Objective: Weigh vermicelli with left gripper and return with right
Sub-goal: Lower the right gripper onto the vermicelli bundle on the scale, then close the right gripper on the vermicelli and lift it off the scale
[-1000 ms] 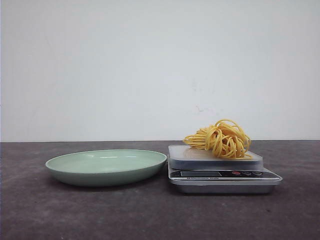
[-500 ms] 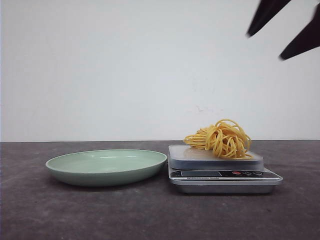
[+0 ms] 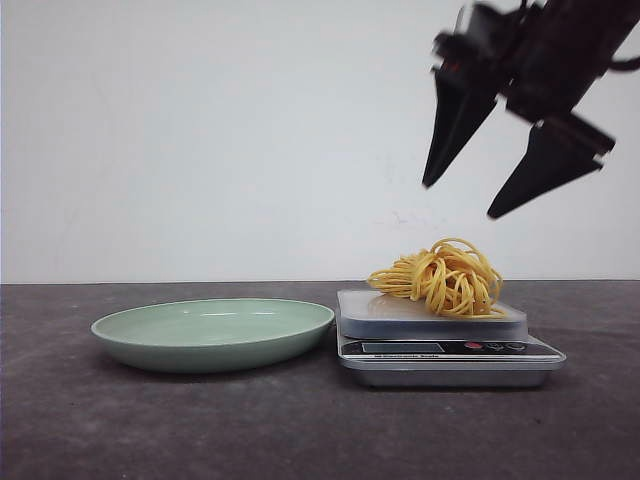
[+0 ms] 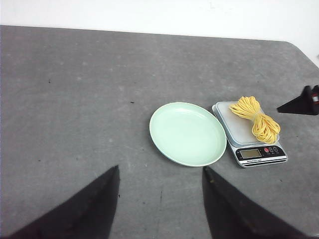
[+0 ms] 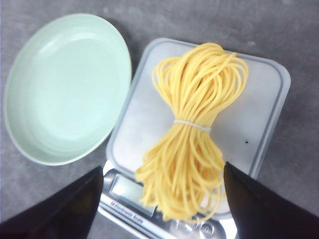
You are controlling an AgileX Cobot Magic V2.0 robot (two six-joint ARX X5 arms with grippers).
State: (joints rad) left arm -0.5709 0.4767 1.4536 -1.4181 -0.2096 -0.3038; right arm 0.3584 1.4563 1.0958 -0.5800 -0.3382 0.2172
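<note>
Yellow vermicelli (image 3: 440,276) on scale (image 3: 445,340), below spread R gripper (image 3: 462,199) fingers.

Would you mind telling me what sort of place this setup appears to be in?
Probably a lab test bench staged as a kitchen task: a bare dark tabletop against a plain white wall, holding only a kitchen scale, vermicelli and a pale green plate.

Bright, even light — right pincer (image 3: 462,198) motion-blurred (shadows soft).
</note>
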